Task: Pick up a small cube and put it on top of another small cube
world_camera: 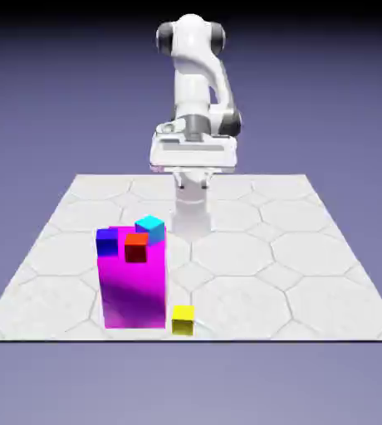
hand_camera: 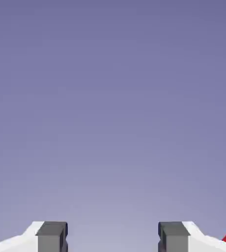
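- My fingers (hand_camera: 113, 236) are apart with nothing between them, low in the hand view.
- I hold my hand up over the desk (world_camera: 252, 307), near the middle of the exterior view.
- The small yellow cube (world_camera: 183, 320) sits on the desk, low in the exterior view and just right of the middle bottom of the big magenta block (world_camera: 134, 290).
- That big block stands in the lower left of the exterior view.
- I see a blue cube (world_camera: 107, 242), a red cube (world_camera: 136, 248) and a cyan cube (world_camera: 150, 229) around its top end.
- In my hand view, a bit of red peeks in at the bottom right corner.
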{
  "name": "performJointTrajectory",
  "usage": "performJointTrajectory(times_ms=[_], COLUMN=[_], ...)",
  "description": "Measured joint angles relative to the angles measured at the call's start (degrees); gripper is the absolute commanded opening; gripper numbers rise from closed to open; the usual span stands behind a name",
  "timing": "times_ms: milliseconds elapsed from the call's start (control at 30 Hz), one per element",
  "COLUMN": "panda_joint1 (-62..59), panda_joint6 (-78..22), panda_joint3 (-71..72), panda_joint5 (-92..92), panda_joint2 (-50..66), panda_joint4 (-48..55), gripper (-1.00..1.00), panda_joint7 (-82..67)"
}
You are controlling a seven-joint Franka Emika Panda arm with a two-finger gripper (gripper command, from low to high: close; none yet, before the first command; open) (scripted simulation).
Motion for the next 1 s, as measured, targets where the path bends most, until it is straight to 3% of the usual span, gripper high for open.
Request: performJointTrajectory(times_ms=[1000], panda_joint1=[30.04], panda_joint6=[-17.85], panda_joint3=[-29.74], panda_joint5=[19.58], panda_joint2=[40.91], panda_joint4=[19.31], gripper=[0.0], panda_joint7=[-74.75])
